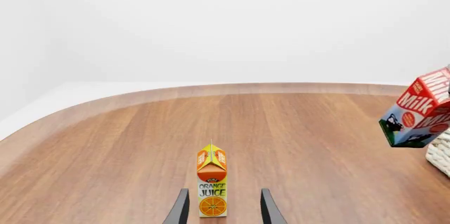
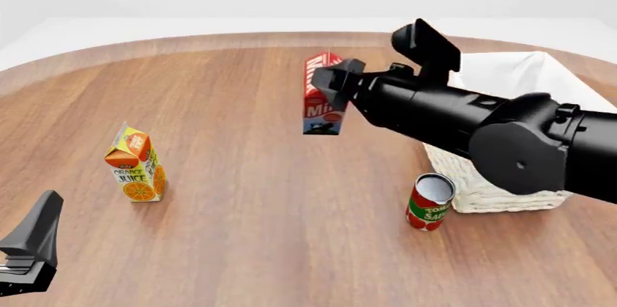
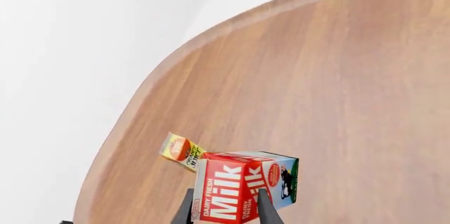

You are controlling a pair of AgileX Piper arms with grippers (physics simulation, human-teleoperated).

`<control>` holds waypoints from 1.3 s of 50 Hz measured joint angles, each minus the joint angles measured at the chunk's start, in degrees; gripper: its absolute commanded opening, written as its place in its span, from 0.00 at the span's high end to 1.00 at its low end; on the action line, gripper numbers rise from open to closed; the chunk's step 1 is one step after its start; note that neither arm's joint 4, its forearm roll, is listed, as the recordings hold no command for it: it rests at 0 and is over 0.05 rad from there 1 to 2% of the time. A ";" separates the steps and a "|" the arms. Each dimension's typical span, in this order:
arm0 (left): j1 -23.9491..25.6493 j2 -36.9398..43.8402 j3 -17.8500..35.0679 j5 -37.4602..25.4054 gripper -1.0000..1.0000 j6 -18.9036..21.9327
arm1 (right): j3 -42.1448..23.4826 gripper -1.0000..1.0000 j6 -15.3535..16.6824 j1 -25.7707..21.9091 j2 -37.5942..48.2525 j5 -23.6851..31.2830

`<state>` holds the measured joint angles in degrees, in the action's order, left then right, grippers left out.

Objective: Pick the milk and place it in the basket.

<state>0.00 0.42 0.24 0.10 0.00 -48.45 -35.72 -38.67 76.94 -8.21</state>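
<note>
The basket [image 2: 540,76] sits at about 3 o'clock on the table [image 2: 241,199], just behind the right arm [image 2: 472,130]. That arm holds the milk [image 2: 321,97] in the air, clear of the wood, well toward 9 o'clock from the basket, so the carry should run toward 3 o'clock. The carton's long axis is nearly upright, slightly tilted. The right claw [image 3: 224,208] is clamped on the carton's sides. The left claw [image 1: 223,208] is parted and empty, with the juice carton [image 2: 135,165] just ahead. A can [image 2: 429,202] stands beside the basket's near corner.

red milk [image 2: 321,94] (white lettering), white woven basket [image 2: 501,184], orange-yellow juice carton [image 2: 135,165]
</note>
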 measured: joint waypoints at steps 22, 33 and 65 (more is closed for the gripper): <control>0.00 0.00 0.00 0.00 0.00 0.00 | 1.92 1.00 4.54 7.91 -12.67 5.85; 0.00 0.00 0.00 0.00 0.00 0.00 | 1.40 1.00 6.31 11.60 -16.77 8.24; 0.00 0.00 0.00 0.00 0.00 0.00 | -7.66 1.00 10.56 22.51 -20.36 17.95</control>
<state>0.00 0.42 0.24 0.10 0.00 -56.10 -25.17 -16.16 56.58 9.75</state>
